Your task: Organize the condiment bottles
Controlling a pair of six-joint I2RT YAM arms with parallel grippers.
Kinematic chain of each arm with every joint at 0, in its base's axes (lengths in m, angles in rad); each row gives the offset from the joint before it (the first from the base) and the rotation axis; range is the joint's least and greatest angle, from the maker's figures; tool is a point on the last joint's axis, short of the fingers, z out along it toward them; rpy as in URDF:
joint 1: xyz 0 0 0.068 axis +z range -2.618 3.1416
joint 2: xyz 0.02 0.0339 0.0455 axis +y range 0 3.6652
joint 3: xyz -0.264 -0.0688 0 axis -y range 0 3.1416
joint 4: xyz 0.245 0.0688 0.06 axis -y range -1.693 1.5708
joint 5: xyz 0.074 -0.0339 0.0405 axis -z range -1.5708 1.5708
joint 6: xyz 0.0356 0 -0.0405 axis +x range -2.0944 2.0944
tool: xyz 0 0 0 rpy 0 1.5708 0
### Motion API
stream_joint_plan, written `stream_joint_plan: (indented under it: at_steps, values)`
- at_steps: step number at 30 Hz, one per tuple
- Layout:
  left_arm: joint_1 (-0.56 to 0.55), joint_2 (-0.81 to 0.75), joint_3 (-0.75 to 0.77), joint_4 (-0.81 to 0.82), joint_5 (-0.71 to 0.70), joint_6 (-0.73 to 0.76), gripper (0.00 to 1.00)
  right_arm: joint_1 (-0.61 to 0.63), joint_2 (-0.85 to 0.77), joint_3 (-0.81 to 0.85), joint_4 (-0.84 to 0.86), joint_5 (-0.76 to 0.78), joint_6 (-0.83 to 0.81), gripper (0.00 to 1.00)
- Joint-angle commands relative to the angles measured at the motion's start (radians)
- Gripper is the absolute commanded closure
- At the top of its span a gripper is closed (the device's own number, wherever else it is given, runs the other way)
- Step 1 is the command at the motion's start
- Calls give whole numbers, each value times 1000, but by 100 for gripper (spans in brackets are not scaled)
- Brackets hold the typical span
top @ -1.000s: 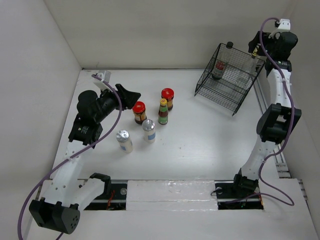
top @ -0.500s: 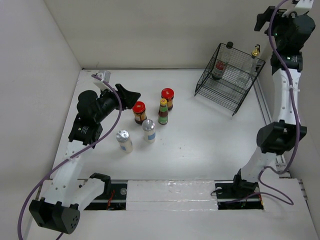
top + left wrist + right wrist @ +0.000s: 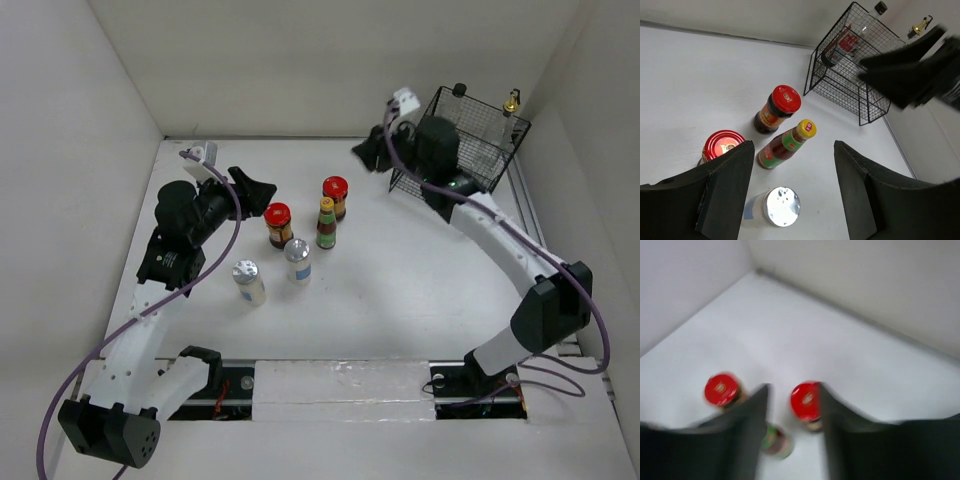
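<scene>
**Upper centre of the overhead frame: right pincer open above the far jar**

My right pincer (image 3: 366, 153) is about half open and holds nothing. My arm is stretched long from its base at lower right, with the wrist tipped down toward the cluster. In my blurred wrist view the far jar (image 3: 806, 401) lies between my fingers, the near jar (image 3: 720, 389) is at left, and the slim bottle (image 3: 776, 442) is below.

These three and two shakers (image 3: 297, 261) stand grouped left of centre on the tabletop (image 3: 400, 280). Two more bottles are in the rack (image 3: 490, 135) at upper right.

I judge the far jar to be glass: stiff, fairly heavy with sauce, smooth-sided and breakable. I would clamp the body just under the red lid, squarely and firmly.

My left pincer (image 3: 255, 188) is also open and empty. Its arm is bent, and it points at the cluster from the left.
</scene>
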Motion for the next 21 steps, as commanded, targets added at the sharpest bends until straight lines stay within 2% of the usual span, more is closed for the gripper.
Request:
stream_joint_plan:
  at_steps: [1,3,8,12,17,21]
  values:
    - [5,-21,15,20,-15,6,39,93,-60,-97,79,-45,11,39]
    - [5,-21,15,20,-15,6,39,161,-70,-139,70,-58,-15,28]
    - [5,-21,15,20,-15,6,39,244,-122,-252,59,43,-83,15]
    - [5,-12,15,20,4,6,39,244,-57,-262,59,64,-74,15]
    - [5,-12,15,29,4,6,39,244,-4,-262,108,194,-53,17]
    - [5,-3,6,29,13,6,39,232,48,-274,173,107,-44,18]
